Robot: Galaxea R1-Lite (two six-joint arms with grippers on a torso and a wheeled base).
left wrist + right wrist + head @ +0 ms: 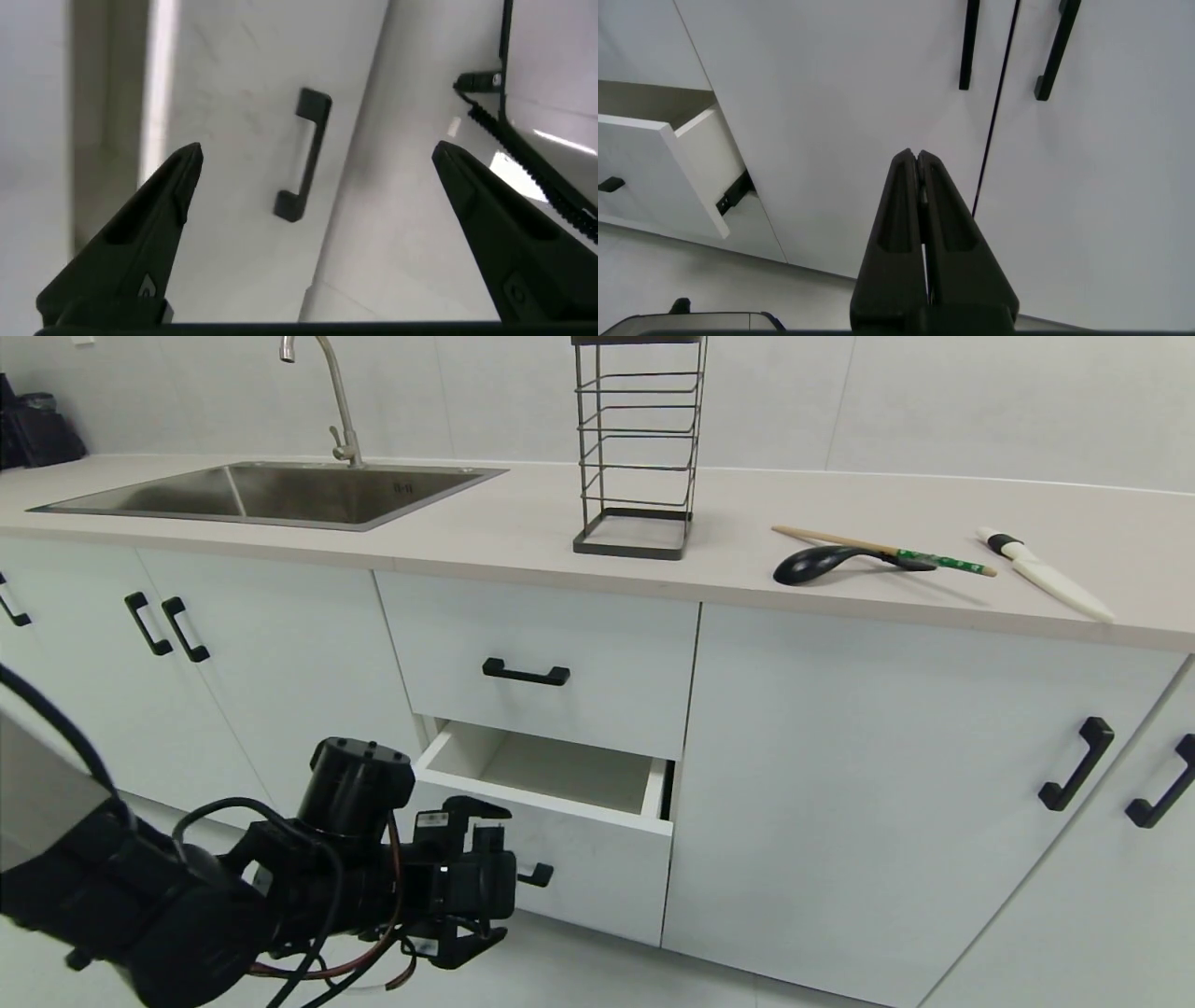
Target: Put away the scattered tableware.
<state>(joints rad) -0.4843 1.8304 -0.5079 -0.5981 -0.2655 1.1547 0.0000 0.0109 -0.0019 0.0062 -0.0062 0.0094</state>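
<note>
A black spoon [822, 563], a pair of wooden chopsticks [882, 550] with green-patterned ends and a white knife [1046, 574] lie on the countertop at the right. Below the counter, the lower drawer [588, 873] stands partly pulled out with nothing visible inside. My left gripper [499, 882] is open just in front of the drawer's black handle [537, 875]. In the left wrist view the handle [304, 154] sits between the spread fingers [159, 219], a little beyond them and untouched. My right gripper [918, 161] is shut on nothing, facing the white cabinet doors.
A tall black wire rack [639, 448] stands mid-counter, and a steel sink [271, 493] with a faucet lies to its left. A closed upper drawer [526, 672] is above the open one. Cabinet doors with black handles [969, 47] flank the drawers.
</note>
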